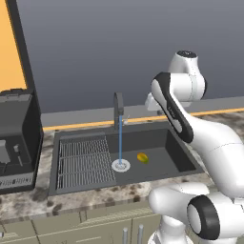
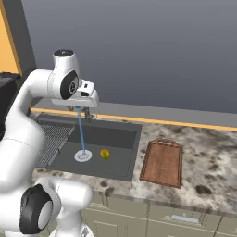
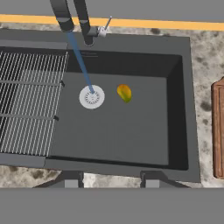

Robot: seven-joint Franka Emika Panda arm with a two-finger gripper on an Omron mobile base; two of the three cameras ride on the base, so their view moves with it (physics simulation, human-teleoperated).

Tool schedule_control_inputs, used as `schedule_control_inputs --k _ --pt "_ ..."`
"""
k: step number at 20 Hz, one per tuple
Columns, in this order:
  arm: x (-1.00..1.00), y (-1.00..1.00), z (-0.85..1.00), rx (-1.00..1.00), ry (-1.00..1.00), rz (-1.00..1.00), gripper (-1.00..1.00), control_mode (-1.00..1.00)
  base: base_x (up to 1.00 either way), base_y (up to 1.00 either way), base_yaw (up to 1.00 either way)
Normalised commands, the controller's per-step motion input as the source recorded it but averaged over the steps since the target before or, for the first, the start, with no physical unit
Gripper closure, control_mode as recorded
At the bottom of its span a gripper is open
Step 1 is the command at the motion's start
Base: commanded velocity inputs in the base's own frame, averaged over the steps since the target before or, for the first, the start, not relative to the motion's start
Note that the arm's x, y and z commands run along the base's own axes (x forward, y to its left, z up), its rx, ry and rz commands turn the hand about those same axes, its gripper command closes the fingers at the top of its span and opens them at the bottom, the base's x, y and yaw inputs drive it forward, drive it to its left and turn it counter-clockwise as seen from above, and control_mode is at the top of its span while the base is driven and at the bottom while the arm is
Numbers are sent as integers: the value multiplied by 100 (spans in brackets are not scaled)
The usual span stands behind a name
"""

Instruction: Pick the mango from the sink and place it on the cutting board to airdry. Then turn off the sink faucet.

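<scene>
Fruit: we see the small yellow-orange oval mango [image 3: 124, 92] on the dark grey rectangular sink [image 3: 118, 131] floor, just beside the round silver drain [image 3: 92, 97].
Water: a blue stream falls from the slim dark faucet [image 1: 117, 110].
Board: the reddish-brown wooden cutting board [image 2: 162, 163] lies on the counter.
Jaws: our two-finger gripper [image 3: 109, 180] hangs above the basin, apart, holding nothing.

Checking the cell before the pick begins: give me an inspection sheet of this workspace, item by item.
Surface: speckled stone counter around the sink.
Sink: dark basin, wire rack on one side, round drain under the water stream.
Mango: lying on the basin floor beside the drain, untouched.
Sink faucet: running, blue stream falling onto the drain.
Cutting board: flat on the counter beside the sink, nothing on it.
Clutter: black appliance on the counter past the rack.
End effector: above the sink's near edge, open, holding nothing.
Cables: nothing seen.
Surroundings: grey wall, yellow strip along the counter's back.
</scene>
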Motion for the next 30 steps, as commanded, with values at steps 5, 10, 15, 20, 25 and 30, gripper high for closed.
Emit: schedule_control_inputs --k 5,10,15,20,25,30 --pt "-17 0 -4 0 0 0 -100 -100 0 0 0" --pt "-17 0 -20 0 0 0 -100 -100 0 0 0" --pt "0 0 -31 -3 -7 0 -100 -100 0 0 0" --pt "0 -2 -41 -3 -3 2 -100 -100 0 0 0" --pt "0 -4 -38 0 0 1 -100 -100 0 0 0" --pt "1 -2 -29 0 -3 2 -100 -100 0 0 0"
